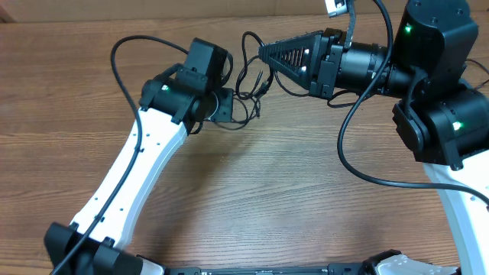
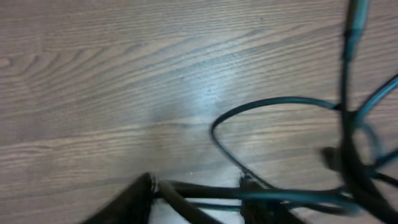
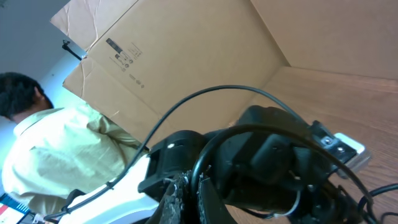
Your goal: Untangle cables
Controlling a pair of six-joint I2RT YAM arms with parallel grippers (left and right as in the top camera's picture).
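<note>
The thin black cables [image 1: 248, 80] hang tangled above the wooden table between my two grippers, one silver-tipped plug [image 1: 262, 76] pointing right. My right gripper [image 1: 263, 52] reaches in from the right and is shut on one cable [image 3: 214, 140], which runs up out of its jaws [image 3: 196, 186]. My left gripper [image 1: 228, 107] is at the lower left of the tangle. In the left wrist view its jaws [image 2: 199, 193] stand apart, with blurred strands crossing between the fingers [image 2: 134, 199] and a cable loop [image 2: 273, 101] hanging beyond above the wood.
A cardboard box [image 3: 186, 50] stands past the table's far edge, with a person in a pale shirt [image 3: 56, 155] beside it. The left arm's thicker wire [image 1: 122, 46] arcs above the table at the back left.
</note>
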